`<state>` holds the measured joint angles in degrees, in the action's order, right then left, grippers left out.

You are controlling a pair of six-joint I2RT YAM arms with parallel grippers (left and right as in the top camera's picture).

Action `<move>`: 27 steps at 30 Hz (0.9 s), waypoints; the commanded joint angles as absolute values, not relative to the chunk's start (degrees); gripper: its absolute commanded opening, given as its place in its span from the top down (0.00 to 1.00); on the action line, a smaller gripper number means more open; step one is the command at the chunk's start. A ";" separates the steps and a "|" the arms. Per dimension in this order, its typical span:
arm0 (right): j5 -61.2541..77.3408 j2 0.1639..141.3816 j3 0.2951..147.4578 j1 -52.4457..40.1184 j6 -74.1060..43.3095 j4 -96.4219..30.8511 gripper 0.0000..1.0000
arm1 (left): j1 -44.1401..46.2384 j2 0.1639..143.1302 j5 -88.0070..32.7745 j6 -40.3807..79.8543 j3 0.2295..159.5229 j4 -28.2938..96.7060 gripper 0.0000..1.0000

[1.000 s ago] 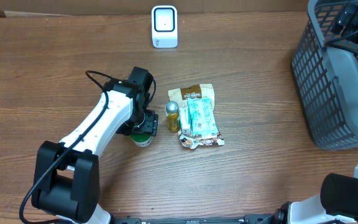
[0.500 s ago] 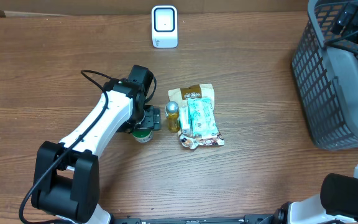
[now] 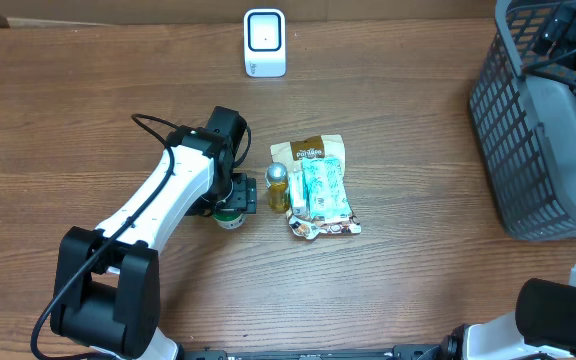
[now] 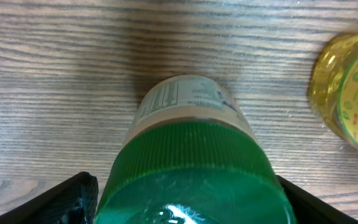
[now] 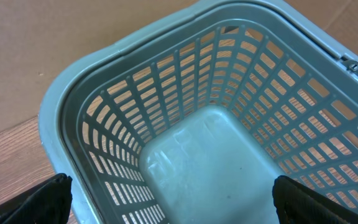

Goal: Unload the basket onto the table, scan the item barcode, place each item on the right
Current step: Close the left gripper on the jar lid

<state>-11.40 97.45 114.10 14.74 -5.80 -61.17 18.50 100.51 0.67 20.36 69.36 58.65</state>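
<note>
Jar [image 4: 188, 118]: green-lidded, on tabletop [image 4: 42, 93] beside yellow bottle [image 4: 347, 93]
Left claw [image 4: 185, 190]: jaws wide, flanking the jar; grip cannot be told
Right claw [image 5: 173, 196]: wide open, empty, over basket [image 5: 135, 81]

green-capped jar [image 4: 191, 155], white-labelled; upright on table [image 3: 418, 290]

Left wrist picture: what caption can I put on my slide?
A green-lidded jar between the fingers of the left tool, a yellow bottle beside it on the wooden table.

Wood table [image 3: 418, 290] w/ scanner [image 3: 265, 43], jar [image 4: 191, 162], bottle [image 3: 277, 190], packets [image 3: 320, 185], basket [image 3: 508, 120].
</note>
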 commanded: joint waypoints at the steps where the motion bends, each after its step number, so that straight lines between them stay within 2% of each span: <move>1: -11.97 96.88 115.13 14.76 -6.00 -60.97 0.00 | 18.46 99.11 0.19 19.05 69.06 58.22 0.12; 27: -11.97 96.90 115.13 14.76 -6.02 -60.97 0.00 | 18.46 99.11 -0.03 17.96 61.58 47.31 0.12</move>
